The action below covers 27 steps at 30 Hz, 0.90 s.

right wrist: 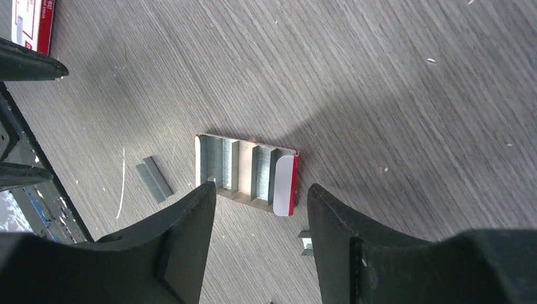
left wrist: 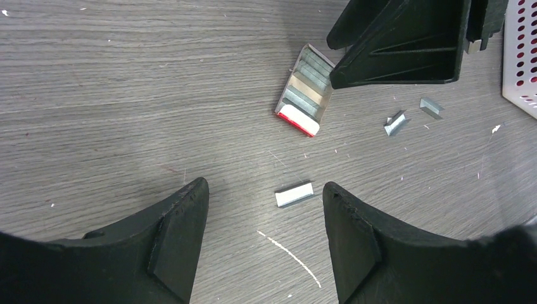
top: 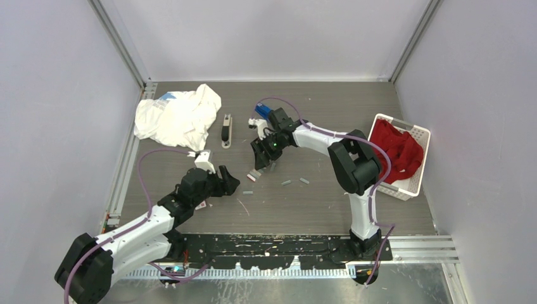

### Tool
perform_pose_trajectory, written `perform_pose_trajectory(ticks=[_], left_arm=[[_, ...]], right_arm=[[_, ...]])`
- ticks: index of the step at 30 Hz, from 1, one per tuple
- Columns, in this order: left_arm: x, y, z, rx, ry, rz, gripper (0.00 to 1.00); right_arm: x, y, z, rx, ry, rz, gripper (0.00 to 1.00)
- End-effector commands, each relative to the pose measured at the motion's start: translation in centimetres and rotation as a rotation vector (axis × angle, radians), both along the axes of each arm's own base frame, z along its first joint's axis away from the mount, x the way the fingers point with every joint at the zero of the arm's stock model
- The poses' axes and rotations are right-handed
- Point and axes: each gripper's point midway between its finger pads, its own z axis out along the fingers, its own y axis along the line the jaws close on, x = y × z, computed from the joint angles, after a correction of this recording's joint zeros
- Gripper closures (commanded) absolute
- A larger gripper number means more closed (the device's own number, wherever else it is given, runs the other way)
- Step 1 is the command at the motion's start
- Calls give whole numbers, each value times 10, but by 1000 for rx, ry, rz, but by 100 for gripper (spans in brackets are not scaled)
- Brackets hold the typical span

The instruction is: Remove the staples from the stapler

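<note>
Tabletop (top: 316,212): staples (left wrist: 294,194) central, basket (top: 423,134) at edge

red box (right wrist: 33,24) cut by top-left edge; basket (left wrist: 523,57) cropped right; staple strip (right wrist: 306,242) half behind right pincer (right wrist: 261,193)

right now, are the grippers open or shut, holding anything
left gripper: open, holding nothing
right gripper: open, holding nothing, above the staple box

Crumpled white cloth (top: 174,117) at left; red cloth (top: 396,149) in white basket (top: 420,158).
</note>
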Motion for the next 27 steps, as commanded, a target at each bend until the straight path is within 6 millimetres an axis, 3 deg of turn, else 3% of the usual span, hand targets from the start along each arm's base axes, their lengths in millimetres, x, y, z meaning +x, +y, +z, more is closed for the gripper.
perform_pose_trajectory(ticks=[1, 14, 27], left_arm=[[7, 0, 14, -18, -40, 15, 34], [6, 3, 19, -8, -48, 22, 34], [5, 6, 23, -5, -53, 29, 34]], right_arm=[[-3, 5, -1, 17, 23, 5, 40], [-21, 9, -7, 12, 68, 29, 42], [-44, 25, 5, 43, 87, 68, 44]])
